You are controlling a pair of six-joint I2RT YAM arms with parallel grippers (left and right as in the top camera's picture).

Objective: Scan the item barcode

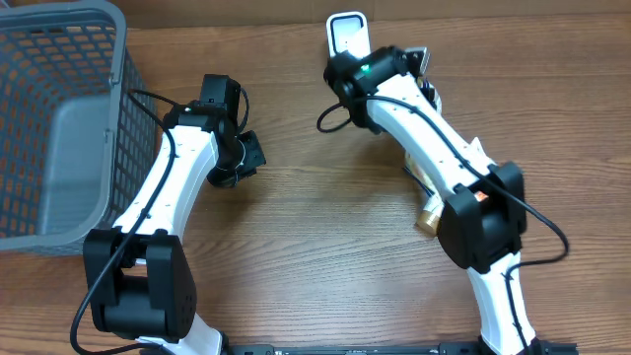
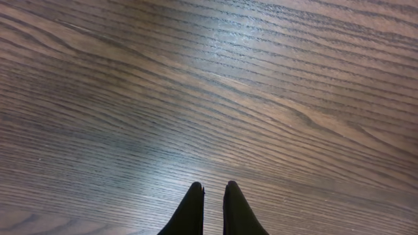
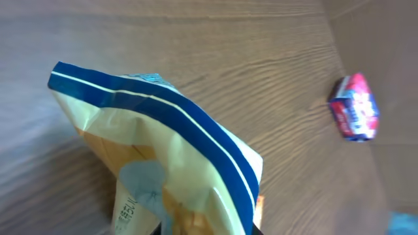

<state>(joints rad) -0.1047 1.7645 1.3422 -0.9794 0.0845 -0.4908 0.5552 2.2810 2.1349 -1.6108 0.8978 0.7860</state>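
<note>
The right tool [image 1: 345, 64] is clamping a snack bag [image 3: 163, 150], its jaws pressing together on the thin film at the bottom edge of the wrist view. The task's thing is therefore sitting in that tool, apparently lifted off the desk [image 1: 325, 227] near its far middle. The bag's blue sealed edge is running slantwise from upper left to lower right in the wrist view, and no barcode is showing on the face turned to that camera. Just beyond the tool, a white-framed thing [image 1: 345, 33] is standing at the far edge. It may be the scanner, though I cannot tell, and if so the coming move is hinging on turning the printed face toward it. The left tool [image 2: 213, 196] is hanging empty, fingers together, over bare wood, well apart from the bag, so the right arm is the nearer one. A pink packet [image 3: 353, 108] is lying off to one side, a golden item [image 1: 427, 219] is lying under the right forearm, and a grey basket [image 1: 108, 69] is standing at the left, leaving open wood between.
</note>
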